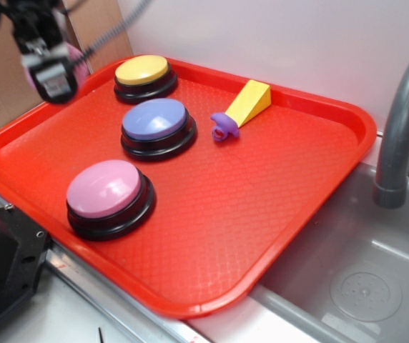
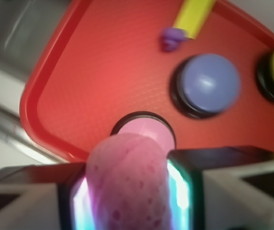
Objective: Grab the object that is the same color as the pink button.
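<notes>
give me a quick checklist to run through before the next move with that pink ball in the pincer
1. Small pink dimpled ball sits between the pincer pads: ok.
2. Ball lifted off the red plastic tray: ok, the pincer is high above the side with the pink button.
3. Colour match with the pink-domed push button: ok.
4. Purple-blue domed button and yellow domed button untouched: ok.
5. Yellow wedge with purple curl out of the way: ok.
6. Grip firmness: cannot tell, the wrist view is blurred.
</notes>
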Controlling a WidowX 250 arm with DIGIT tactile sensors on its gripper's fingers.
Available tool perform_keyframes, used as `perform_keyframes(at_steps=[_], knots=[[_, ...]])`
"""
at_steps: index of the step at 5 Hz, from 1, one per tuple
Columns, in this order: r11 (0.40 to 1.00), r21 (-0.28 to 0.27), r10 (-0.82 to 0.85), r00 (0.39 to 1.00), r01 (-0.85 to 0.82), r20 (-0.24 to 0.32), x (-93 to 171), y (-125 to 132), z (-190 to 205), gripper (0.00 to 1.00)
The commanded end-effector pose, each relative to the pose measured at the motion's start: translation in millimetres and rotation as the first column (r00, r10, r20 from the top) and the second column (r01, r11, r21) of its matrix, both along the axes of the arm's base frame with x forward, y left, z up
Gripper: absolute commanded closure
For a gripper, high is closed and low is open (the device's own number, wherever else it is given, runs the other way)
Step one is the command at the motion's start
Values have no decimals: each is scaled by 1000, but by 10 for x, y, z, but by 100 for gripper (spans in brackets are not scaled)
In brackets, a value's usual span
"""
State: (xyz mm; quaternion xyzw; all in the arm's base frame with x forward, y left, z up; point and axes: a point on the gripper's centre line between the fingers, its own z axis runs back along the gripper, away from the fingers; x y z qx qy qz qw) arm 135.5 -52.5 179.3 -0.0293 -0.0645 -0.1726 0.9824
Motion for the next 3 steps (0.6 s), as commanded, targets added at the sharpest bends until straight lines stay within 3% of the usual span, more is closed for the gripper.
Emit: perform_keyframes(at_steps=[1, 2, 3], knots=[[968, -19, 248, 968, -249, -40, -184, 320, 169, 100], [956, -6, 292, 955, -292, -49, -205, 452, 247, 100], [954, -29, 295, 954, -297, -62, -219, 520, 205, 100]])
